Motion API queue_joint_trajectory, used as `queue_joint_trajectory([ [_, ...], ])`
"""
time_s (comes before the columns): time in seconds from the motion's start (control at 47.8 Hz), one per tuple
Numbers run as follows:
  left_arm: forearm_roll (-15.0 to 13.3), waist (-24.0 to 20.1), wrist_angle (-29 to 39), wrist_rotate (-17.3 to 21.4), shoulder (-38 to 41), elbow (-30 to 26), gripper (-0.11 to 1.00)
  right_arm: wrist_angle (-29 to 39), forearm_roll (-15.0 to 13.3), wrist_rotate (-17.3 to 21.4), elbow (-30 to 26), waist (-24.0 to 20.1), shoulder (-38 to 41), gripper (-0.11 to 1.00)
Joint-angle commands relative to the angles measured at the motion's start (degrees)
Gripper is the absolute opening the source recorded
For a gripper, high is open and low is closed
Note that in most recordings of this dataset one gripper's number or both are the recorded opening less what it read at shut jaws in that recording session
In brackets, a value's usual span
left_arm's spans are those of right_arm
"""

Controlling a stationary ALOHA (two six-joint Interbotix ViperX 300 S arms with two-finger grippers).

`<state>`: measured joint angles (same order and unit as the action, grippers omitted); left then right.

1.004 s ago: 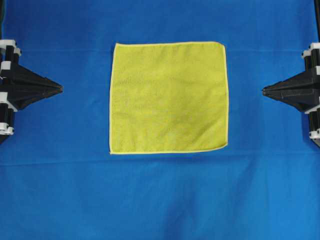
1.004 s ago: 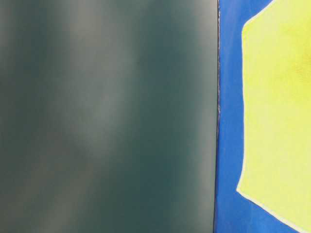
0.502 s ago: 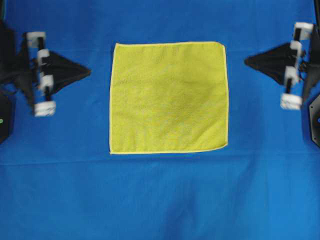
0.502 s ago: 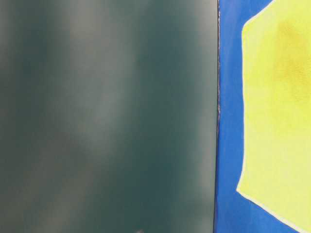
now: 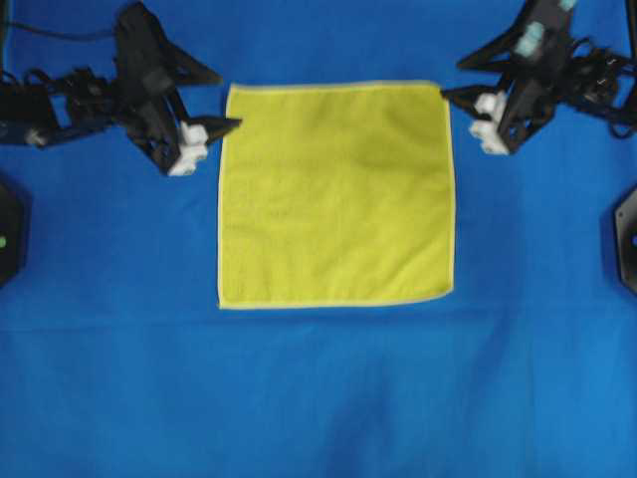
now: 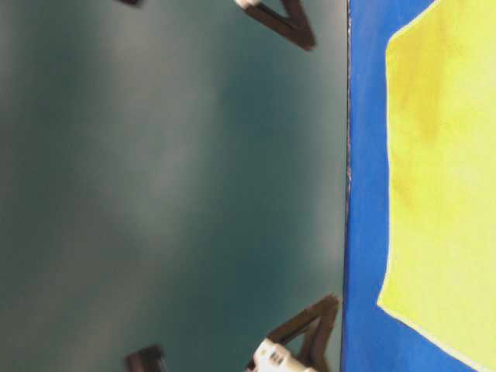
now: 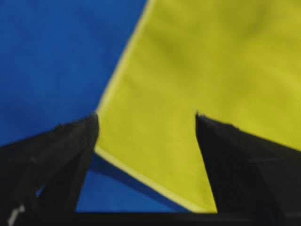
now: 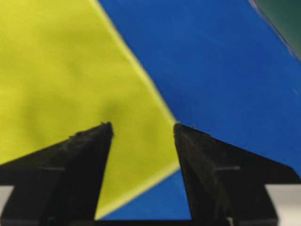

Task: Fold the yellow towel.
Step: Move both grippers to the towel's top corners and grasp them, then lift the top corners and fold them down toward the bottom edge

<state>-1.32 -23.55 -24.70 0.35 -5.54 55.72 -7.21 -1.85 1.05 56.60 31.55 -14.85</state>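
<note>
A robot lab bench, staged for cloth handling.

Below my two black grippers a blue cloth (image 5: 318,398) covers the whole tabletop, a single yellow towel (image 5: 336,194) squared on it; beyond the table's edge stands only a plain dark green backdrop (image 6: 170,186).

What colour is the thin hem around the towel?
Pale cream, lighter than the yellow towel itself. It shows best in the overhead view.

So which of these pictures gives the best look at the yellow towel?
The overhead view: the whole yellow towel lies flat there, all four edges visible. The table-level view catches only one side of it; each wrist view shows just one corner, framed by open black fingers.
</note>
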Motion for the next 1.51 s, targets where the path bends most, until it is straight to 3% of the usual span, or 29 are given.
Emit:
queue_joint_trajectory([
  [0.0,-0.1,-2.0,-1.5,0.3,3.9,-2.6,0.77,-0.4,-1.2,0.0,-2.9,1.8,4.9,0.58],
  [0.272,-0.1,-5.3,-3.0,0.4,13.1,-5.4,0.77,-1.0,-3.0,0.0,-6.6,4.0,15.3,0.58],
  [0.607,0.0,-6.1,-2.9,0.4,15.6,-5.6,0.72,-2.5,-3.2,0.0,-7.2,4.9,20.0,0.53],
  [0.69,-0.1,-6.1,-2.3,0.4,15.7,-5.7,0.6,-2.5,-3.2,0.0,-7.0,4.9,21.3,0.4],
  [0.816,0.0,-6.1,-0.9,0.5,15.7,-6.1,0.29,-2.3,-3.2,0.0,-6.7,4.9,21.3,0.05],
  [0.941,0.0,-5.8,-0.2,1.2,15.7,-6.2,0.01,-2.2,-3.1,0.4,-6.1,4.9,20.7,0.03],
  [1.485,0.0,-5.0,6.0,3.1,9.2,-8.3,0.01,-1.4,-1.7,0.9,-3.6,4.8,10.1,0.03],
])
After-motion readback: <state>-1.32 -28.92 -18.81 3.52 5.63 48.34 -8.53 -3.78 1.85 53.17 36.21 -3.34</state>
